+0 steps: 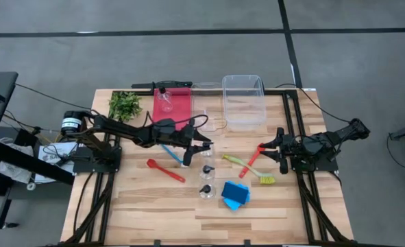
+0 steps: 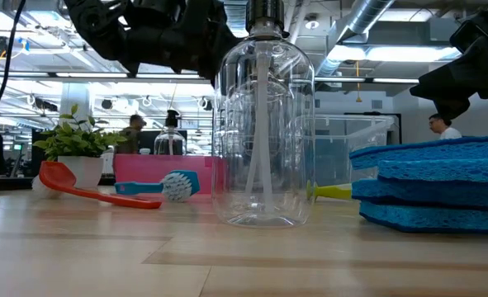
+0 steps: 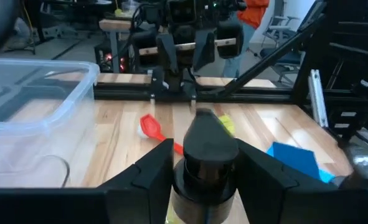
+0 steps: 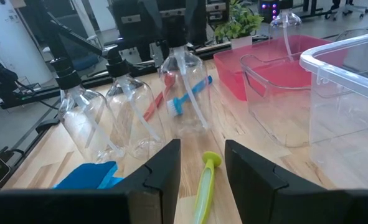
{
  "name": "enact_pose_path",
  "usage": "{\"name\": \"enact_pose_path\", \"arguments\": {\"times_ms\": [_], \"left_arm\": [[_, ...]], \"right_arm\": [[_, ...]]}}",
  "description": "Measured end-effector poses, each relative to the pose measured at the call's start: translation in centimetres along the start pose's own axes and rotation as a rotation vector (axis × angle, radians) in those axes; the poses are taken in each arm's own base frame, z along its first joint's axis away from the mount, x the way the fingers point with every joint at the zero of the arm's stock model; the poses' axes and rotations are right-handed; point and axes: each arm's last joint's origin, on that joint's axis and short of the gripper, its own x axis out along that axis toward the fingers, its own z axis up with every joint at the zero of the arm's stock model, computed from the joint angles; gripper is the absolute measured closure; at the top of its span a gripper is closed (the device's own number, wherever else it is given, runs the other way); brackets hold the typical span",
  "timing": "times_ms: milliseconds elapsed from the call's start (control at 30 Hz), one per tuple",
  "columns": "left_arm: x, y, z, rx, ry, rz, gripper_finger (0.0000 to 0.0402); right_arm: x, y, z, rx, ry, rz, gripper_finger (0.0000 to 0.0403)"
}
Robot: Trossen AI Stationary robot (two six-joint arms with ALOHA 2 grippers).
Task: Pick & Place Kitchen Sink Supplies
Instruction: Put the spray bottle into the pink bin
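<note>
Three clear bottles with black caps stand in a row mid-table. My left gripper (image 1: 203,147) is shut on the far one (image 1: 207,149), also seen as the bottle (image 4: 185,93) nearest to my right gripper. The other two bottles (image 1: 207,169) (image 1: 205,190) stand on their bases. A further bottle (image 1: 164,99) stands in the red bin (image 1: 178,110). A red spatula (image 1: 166,170), a blue brush (image 1: 171,152), a yellow-green brush (image 1: 247,168), a red utensil (image 1: 251,161) and blue sponges (image 1: 235,195) lie on the table. My right gripper (image 1: 269,152) is open over the red utensil's far end, touching nothing. My left gripper pinches the bottle's black cap and neck (image 3: 205,155) between its two fingers (image 3: 146,177), one on each side. The fingers come nearly level from the table's left side. The bottle stays upright below them; whether its base is clear of the table I cannot tell.
A large clear bin (image 1: 243,101) and a smaller clear container (image 1: 209,115) stand at the far side, right of the red bin. A leafy green plant (image 1: 125,105) sits at the far left. Bare wood shows along the near edge.
</note>
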Motion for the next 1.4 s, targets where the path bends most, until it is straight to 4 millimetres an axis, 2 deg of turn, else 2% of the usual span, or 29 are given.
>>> {"name": "enact_pose_path", "arguments": {"times_ms": [467,767,967,1233,1400], "left_arm": [[-1.8,-0.1,3.1,0.003,-0.108,0.005,0.0319],[-2.1,-0.2,3.6,0.005,-0.122,0.005,0.0334],[-2.1,-0.2,3.6,0.004,-0.113,0.005,0.0305],[-2.1,-0.2,2.3,0.057,0.014,0.004,0.0221],[-2.1,-0.2,1.7,0.049,0.074,0.002,0.0184]], "right_arm": [[0.0,0.0,0.0,0.000,0.000,0.000,0.0284],[0.0,0.0,0.0,0.000,0.001,0.000,0.0284],[0.0,0.0,0.0,0.000,0.000,0.000,0.0284],[0.0,0.0,0.0,0.000,0.001,-0.001,0.0284],[0.0,0.0,0.0,0.000,0.000,0.000,0.0284]]}}
